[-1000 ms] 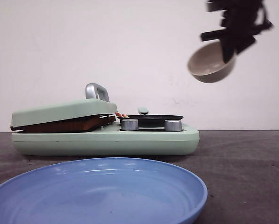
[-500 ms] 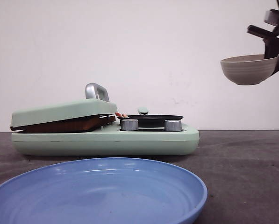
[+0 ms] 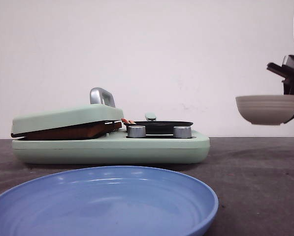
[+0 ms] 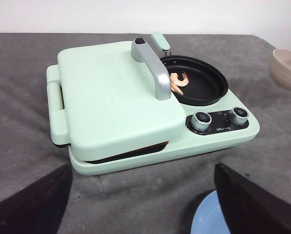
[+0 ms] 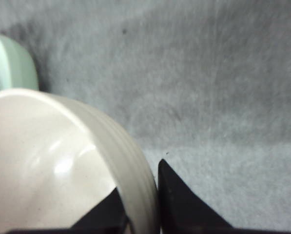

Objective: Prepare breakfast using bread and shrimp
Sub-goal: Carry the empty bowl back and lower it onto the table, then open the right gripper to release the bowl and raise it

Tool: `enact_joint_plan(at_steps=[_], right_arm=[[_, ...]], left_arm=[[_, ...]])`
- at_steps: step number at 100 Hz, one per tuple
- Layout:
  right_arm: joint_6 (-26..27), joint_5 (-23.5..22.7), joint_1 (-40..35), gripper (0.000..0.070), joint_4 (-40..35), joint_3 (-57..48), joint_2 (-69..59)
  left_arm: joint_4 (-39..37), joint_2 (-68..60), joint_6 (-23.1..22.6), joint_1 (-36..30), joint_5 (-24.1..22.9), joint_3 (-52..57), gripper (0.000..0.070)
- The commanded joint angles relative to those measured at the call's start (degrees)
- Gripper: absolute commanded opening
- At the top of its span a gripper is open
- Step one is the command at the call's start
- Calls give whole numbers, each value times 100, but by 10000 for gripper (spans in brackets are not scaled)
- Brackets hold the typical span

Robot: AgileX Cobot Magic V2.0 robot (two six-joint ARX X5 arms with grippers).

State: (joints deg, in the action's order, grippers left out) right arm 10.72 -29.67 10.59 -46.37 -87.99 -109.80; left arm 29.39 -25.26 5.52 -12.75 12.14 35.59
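A mint-green breakfast maker [image 3: 110,147] sits on the dark grey counter [image 3: 255,167] and serves as the landmark here. Its hinged lid [image 4: 113,92], with a silver handle [image 4: 152,68] on top, lies closed over the griddle half, and a brown edge that looks like the bread [image 3: 70,132] shows in the slit under the lid. On the other half of the breakfast maker sits a round black pan [image 4: 199,83], and the shrimp [image 4: 178,82], pink-orange and curled, lies inside that pan on the side nearest the lid. Two silver knobs [image 4: 218,119] line the breakfast maker's front edge below the pan.

Well off to the pan side of the breakfast maker, the right claw [image 5: 143,214] holds a beige bowl [image 3: 267,109] level in the air above the counter; its two dark fingers [image 5: 184,204] pinch the bowl's rim, one inside and one outside. The bowl's visible inner surface looks bare.

In front of the breakfast maker, nearer the robot, rests a blue plate [image 3: 186,184]. The left claw [image 4: 140,204] hovers above the counter on that same front side, its fingers spread wide apart and gripping nothing.
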Motion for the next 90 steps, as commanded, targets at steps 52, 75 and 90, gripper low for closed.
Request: enact_joint_plan(at_steps=[52, 75, 90], right_arm=[[35, 122, 4, 5, 1104, 1366, -197], [42, 125, 4, 203, 1169, 1373, -197], [44, 122, 7, 482, 1207, 1373, -197]], left_arm=[[-61, -22, 122, 0, 13, 22, 510], [-61, -22, 144, 0, 11, 22, 510], [-61, -22, 153, 0, 13, 22, 510]])
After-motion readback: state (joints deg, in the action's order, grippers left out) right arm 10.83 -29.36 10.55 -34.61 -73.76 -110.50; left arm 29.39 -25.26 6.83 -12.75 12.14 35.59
